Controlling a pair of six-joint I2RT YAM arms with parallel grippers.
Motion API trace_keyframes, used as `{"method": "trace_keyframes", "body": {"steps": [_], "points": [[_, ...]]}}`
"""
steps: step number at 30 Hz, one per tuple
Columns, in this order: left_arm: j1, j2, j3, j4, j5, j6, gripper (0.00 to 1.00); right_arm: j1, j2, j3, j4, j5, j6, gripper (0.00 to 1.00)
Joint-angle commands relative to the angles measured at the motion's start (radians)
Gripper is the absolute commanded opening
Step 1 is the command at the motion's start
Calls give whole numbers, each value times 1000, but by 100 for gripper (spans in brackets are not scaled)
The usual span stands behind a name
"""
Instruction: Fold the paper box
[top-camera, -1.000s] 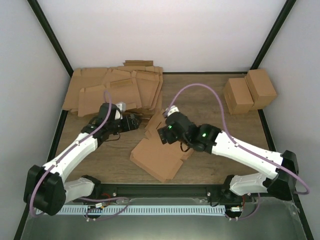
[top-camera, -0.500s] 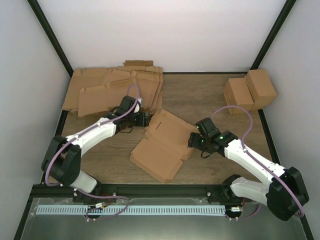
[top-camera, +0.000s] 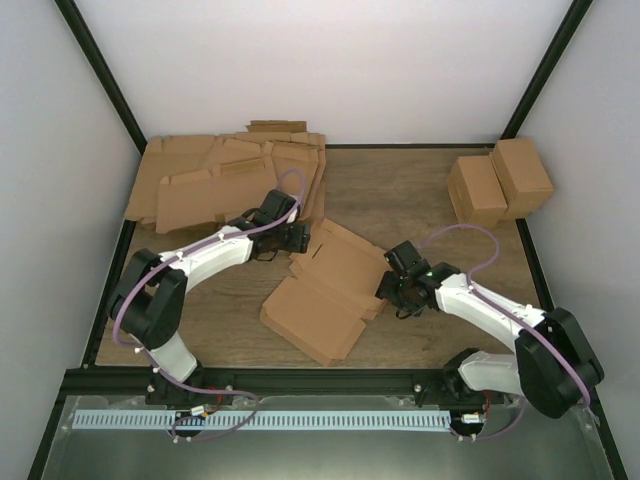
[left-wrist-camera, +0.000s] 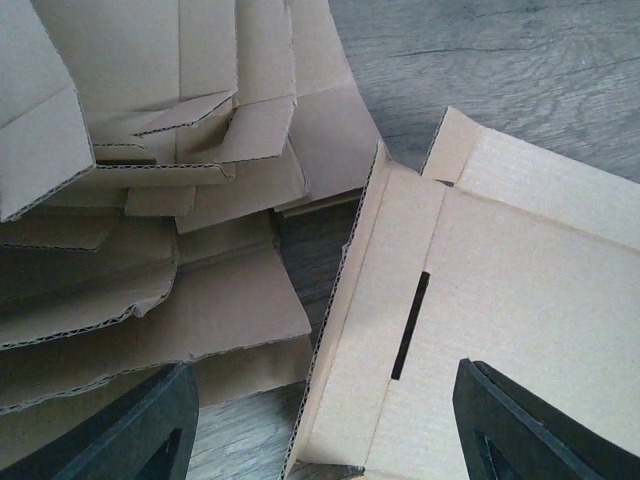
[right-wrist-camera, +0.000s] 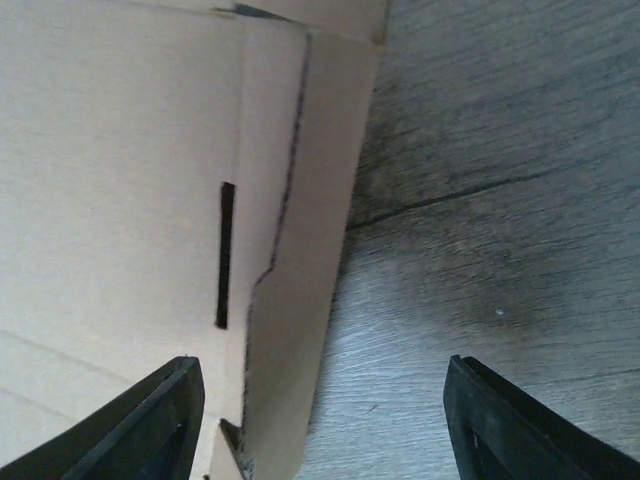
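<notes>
On the wooden table (top-camera: 420, 200), centre: one paper box (top-camera: 325, 290), mostly flat, lying between both grippers. Far-left stack of flat cardboard sheets (top-camera: 200, 185): overlapped and overhanging the table edge, count not resolvable. Far-right corner: two closed cartons (top-camera: 478, 192), contents unseen. Left gripper (top-camera: 297, 238) sits at the box's far-left edge, jaws partly open, gripping nothing. Right gripper (top-camera: 390, 290) sits at its right edge, likewise partly open. Fingers (left-wrist-camera: 150, 430) are cut off by the frame bottom in both wrist views; one slot (left-wrist-camera: 410, 325) shows in each.
</notes>
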Motion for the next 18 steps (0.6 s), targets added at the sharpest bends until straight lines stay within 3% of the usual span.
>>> {"method": "trace_keyframes", "body": {"steps": [1, 10, 12, 13, 18], "points": [[-21, 3, 19, 5, -31, 12, 73, -10, 31, 11, 2, 47, 64, 65], [-54, -64, 13, -19, -85, 1, 73, -11, -43, -3, -26, 126, 24, 37], [-60, -91, 14, -25, -86, -5, 73, -11, -52, 3, -44, 148, 14, 25], [-67, -118, 17, -41, -89, -12, 73, -11, -58, 10, -62, 163, 8, 11], [-85, -193, 27, -72, -97, -22, 73, -10, -86, 37, -73, 181, -58, 1]]}}
